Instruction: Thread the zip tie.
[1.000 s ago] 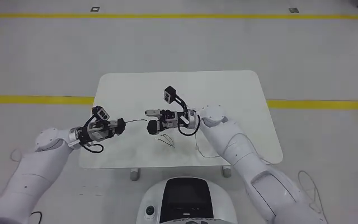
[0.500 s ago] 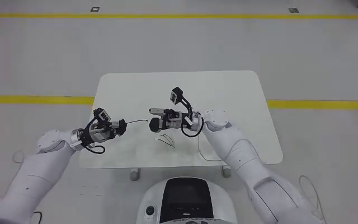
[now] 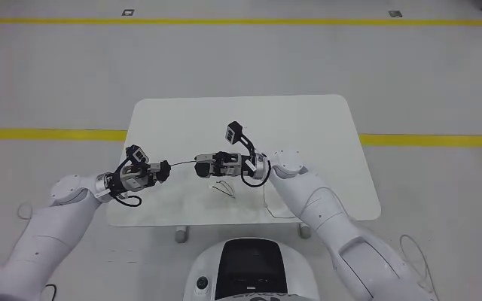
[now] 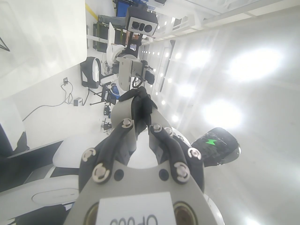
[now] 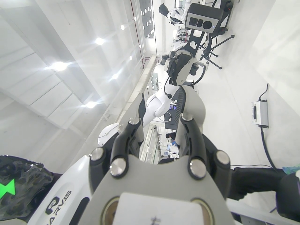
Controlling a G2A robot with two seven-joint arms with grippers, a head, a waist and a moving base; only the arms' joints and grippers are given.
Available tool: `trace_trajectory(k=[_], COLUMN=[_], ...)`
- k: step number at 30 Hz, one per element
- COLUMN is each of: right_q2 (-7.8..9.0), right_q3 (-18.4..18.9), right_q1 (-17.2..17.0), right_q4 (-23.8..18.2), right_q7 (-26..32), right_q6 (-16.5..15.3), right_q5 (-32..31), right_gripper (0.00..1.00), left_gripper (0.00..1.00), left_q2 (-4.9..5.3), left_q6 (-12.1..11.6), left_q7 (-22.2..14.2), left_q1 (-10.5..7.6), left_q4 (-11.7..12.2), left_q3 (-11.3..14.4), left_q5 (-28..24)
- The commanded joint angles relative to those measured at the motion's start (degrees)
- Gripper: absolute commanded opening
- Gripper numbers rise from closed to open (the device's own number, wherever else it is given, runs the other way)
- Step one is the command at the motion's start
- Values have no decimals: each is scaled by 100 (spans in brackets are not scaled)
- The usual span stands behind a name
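Observation:
A thin black zip tie (image 3: pixel 179 163) is held in the air above the white table (image 3: pixel 301 120). My left gripper (image 3: pixel 164 170) is shut on one end of it; in the left wrist view its fingertips (image 4: pixel 140 108) meet on a black piece. The tie's free end points at my right gripper (image 3: pixel 198 165), which faces the left one at close range. In the right wrist view the right gripper (image 5: pixel 161 101) has a clear gap between its fingers and nothing visible in it. I cannot tell whether the tie's tip touches it.
A second thin black tie (image 3: pixel 224 188), bent into a loop, lies on the table near the front edge, just below the right gripper. The table's far half and right side are bare. Yellow floor lines run behind the table.
The right gripper has shifted left, closing the gap to the tie's free end. The left gripper has stayed almost still with the tie in it.

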Motion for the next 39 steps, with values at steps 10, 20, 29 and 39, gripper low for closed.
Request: trace_trajectory(k=[10, 20, 29, 39], right_q2=[-2, 22, 39, 47], right_q3=[-60, -53, -71, -113], right_q1=[77, 62, 51, 51], right_q4=[168, 174, 145, 125], right_q7=[-91, -186, -223, -247], right_q6=[-53, -103, -103, -101], right_q5=[61, 100, 113, 137], right_gripper=[23, 19, 12, 12], left_gripper=[0, 0, 0, 0], left_q2=[0, 0, 0, 0], left_q6=[0, 0, 0, 0], left_q7=[0, 0, 0, 0], left_q1=[0, 0, 0, 0], left_q4=[0, 0, 0, 0], left_q3=[0, 0, 0, 0], left_q5=[0, 0, 0, 0])
